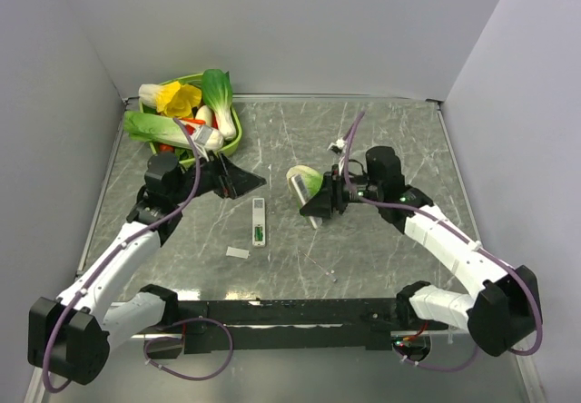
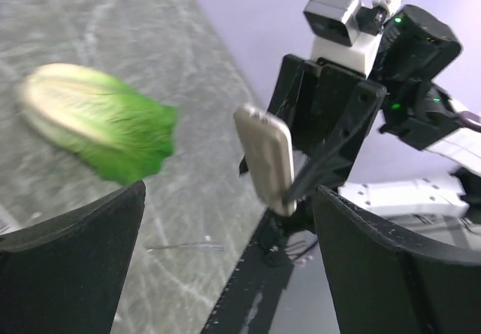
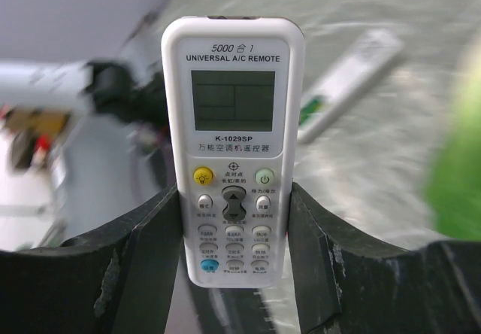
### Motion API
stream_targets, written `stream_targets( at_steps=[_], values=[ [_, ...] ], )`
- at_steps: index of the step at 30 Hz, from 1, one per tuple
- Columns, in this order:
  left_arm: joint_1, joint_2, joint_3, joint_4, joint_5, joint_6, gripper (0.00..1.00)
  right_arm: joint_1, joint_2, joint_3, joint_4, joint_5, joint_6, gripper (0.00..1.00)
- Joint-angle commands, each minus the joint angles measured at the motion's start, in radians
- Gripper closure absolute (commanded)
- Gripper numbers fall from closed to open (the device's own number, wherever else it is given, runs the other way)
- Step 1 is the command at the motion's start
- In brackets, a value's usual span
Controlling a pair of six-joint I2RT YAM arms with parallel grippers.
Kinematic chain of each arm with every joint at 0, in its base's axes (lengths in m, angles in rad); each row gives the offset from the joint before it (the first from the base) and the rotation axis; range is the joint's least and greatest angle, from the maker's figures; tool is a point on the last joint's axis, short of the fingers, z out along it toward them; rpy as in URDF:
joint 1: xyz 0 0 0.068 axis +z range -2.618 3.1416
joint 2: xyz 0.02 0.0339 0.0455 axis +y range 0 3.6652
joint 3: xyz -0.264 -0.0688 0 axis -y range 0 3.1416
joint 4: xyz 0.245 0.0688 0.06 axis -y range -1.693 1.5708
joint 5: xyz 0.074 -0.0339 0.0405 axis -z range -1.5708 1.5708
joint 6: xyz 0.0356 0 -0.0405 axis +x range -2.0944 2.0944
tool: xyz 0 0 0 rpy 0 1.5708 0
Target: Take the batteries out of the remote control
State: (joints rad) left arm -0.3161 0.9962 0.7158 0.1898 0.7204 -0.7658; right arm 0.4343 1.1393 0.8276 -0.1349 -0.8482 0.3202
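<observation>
My right hand (image 3: 234, 191) is clamped on an A/C remote control (image 3: 233, 123). Its two fingers press the long edges at the button end, and the screen end sticks out past the fingertips with the face turned to my wrist camera. From overhead, that hand sits a little to the 3 o'clock side of the middle of the worktop (image 1: 381, 140). It is just at 5 o'clock of a loose cabbage (image 1: 304, 180), and the held remote is clear of the surface. My left hand (image 2: 229, 195) is wide open and holds nothing. Its fingers point toward 3 o'clock, and its camera looks across at the right hand and the held remote. Between the two hands, a slim white remote control (image 1: 259, 221) lies flat near the middle of the worktop, its long axis running 12 to 6. Near its 6 o'clock end I see a small green-marked piece, a battery (image 1: 259, 233) as far as I can make out. A small plain white panel (image 1: 238, 252) lies apart from it, just at its 7 o'clock. A green basket (image 1: 234, 138) heaped with vegetables sits in the 11 o'clock corner, at 12 o'clock of the left hand.
</observation>
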Motion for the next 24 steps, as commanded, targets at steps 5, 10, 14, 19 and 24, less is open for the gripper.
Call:
stream_targets(
  at_steps=[5, 10, 14, 19, 24],
  values=[
    [-0.095, 0.021, -0.03, 0.283, 0.037, -0.116, 0.03, 0.102, -0.021, -0.032, 0.259, -0.154, 0.152, 0.82],
    [-0.113, 0.032, -0.024, 0.252, 0.066, -0.069, 0.02, 0.112, 0.008, -0.027, 0.273, -0.176, 0.204, 0.83],
    [-0.115, 0.039, 0.02, 0.102, 0.073, 0.072, 0.02, 0.115, 0.019, -0.034, 0.262, -0.218, 0.23, 0.83],
    [-0.124, 0.048, -0.012, 0.176, 0.109, -0.036, 0.03, 0.116, -0.012, -0.076, 0.342, -0.198, 0.259, 0.83],
    [-0.156, 0.061, -0.067, 0.301, 0.08, -0.101, 0.02, 0.123, 0.023, -0.068, 0.38, -0.221, 0.296, 0.83]
  ],
)
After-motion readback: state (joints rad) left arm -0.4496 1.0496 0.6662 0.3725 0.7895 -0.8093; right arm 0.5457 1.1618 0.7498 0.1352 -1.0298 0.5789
